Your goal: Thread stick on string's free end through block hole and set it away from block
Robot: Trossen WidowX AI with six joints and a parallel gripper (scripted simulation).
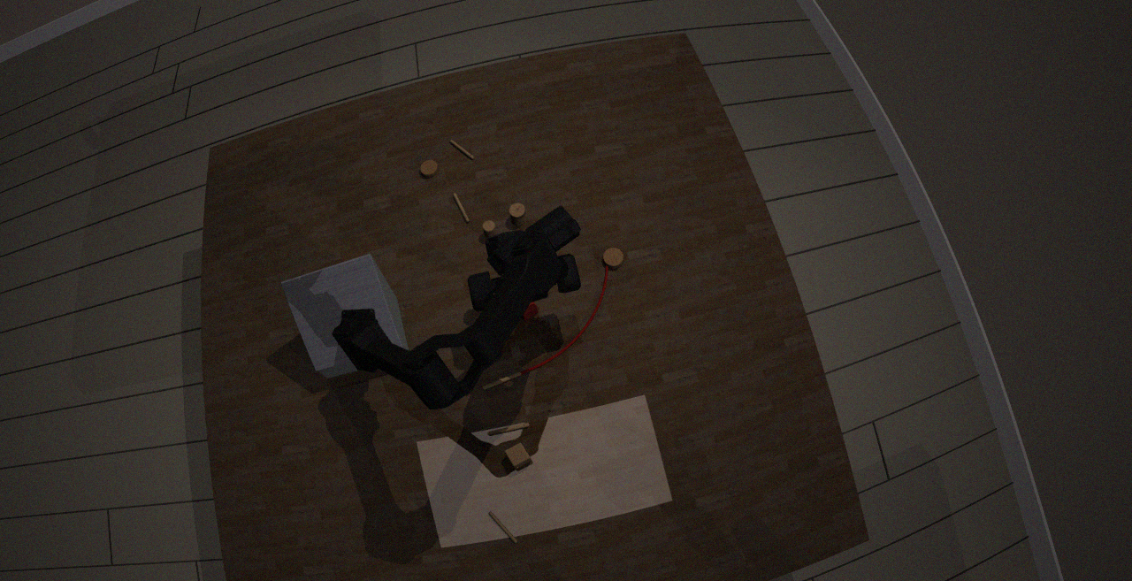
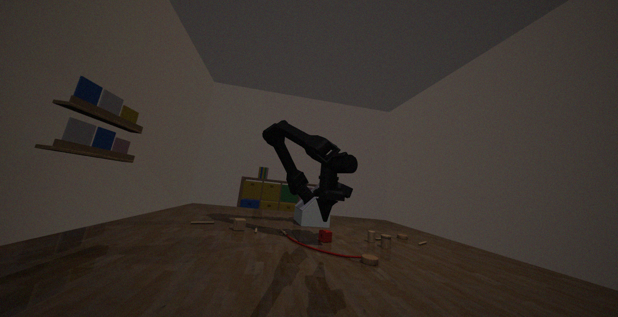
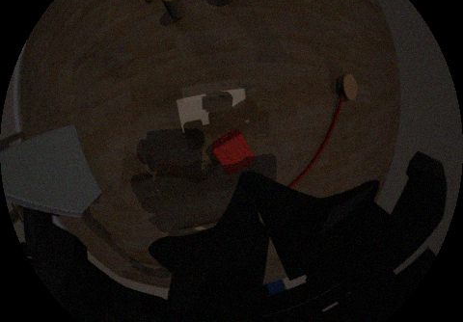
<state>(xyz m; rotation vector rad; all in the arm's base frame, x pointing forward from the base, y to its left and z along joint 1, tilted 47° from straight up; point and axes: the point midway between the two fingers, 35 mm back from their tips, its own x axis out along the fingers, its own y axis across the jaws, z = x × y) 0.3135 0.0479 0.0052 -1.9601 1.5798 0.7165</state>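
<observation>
My gripper is shut with nothing visible between its fingertips, pointing down above the red block. The red block sits on the table, partly hidden by the arm in the top view. A dark spot like a hole shows faintly on it in the exterior view. The red string curves from the round button to the thin stick, which lies on the table. The string passes outside the block.
A plain wooden cube lies beyond the stick, with loose sticks near it. Two upright cylinders, a disc and more loose sticks are on the other side. The arm stands on a pale sloped base.
</observation>
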